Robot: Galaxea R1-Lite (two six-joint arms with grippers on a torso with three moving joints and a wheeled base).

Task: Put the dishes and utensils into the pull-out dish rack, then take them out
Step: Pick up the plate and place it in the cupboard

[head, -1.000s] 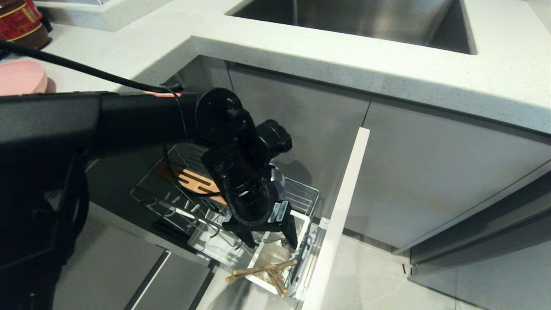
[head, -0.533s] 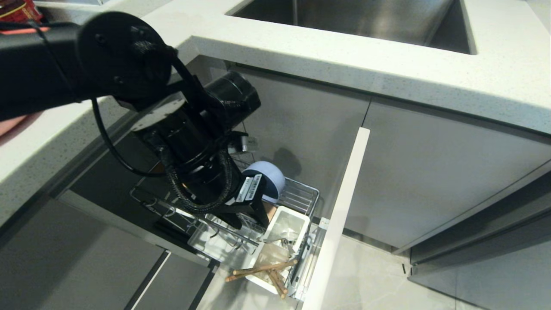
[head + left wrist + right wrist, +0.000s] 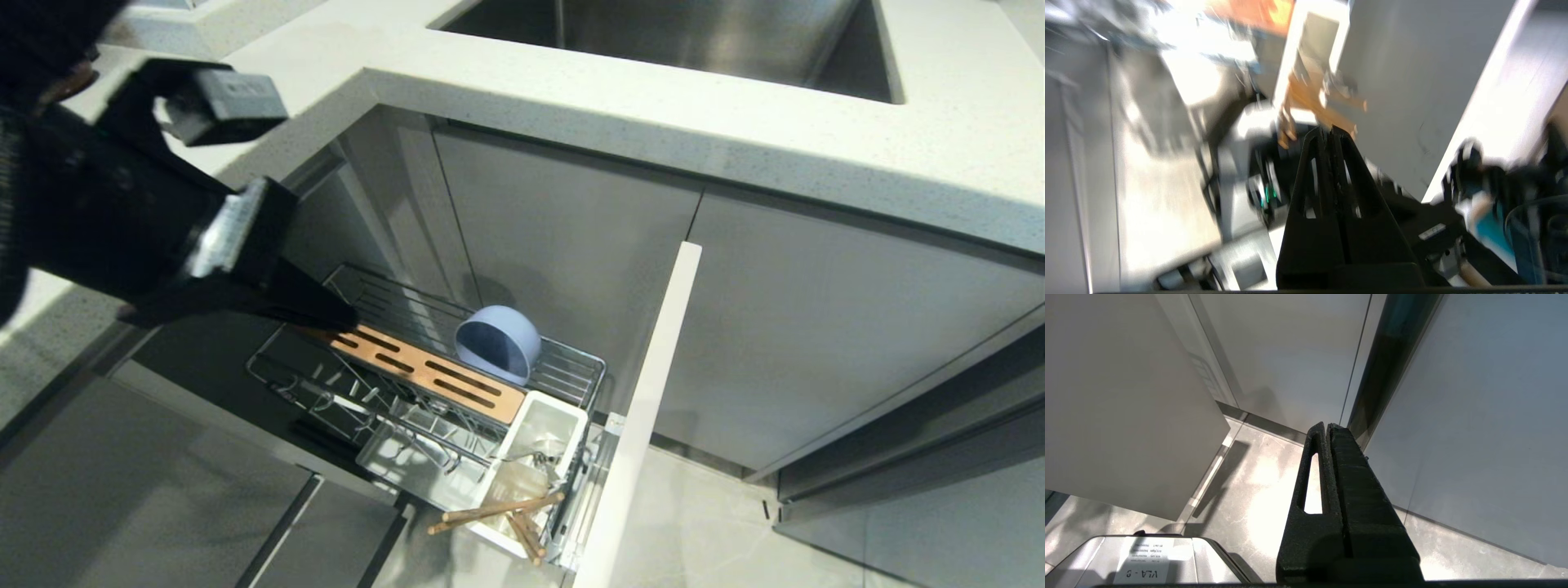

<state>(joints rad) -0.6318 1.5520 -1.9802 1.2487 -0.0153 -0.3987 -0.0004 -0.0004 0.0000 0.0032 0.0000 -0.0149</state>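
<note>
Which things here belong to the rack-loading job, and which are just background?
Job:
pale blue bowl in the pull-out dish rack
chopsticks in the cutlery cup
left gripper, shut, empty

Background:
sink
countertop

A pale speckled stone table [image 3: 620, 106] wraps round a corner, with a steel sink [image 3: 678, 37] sunk along its far edge. Flat grey cabinet fronts [image 3: 816, 327] stand below it. The floor [image 3: 718, 531] is grey, glossy tile catching soft glare. A dark red-labelled jar [image 3: 77, 77] sits at the table's far left corner.
</note>
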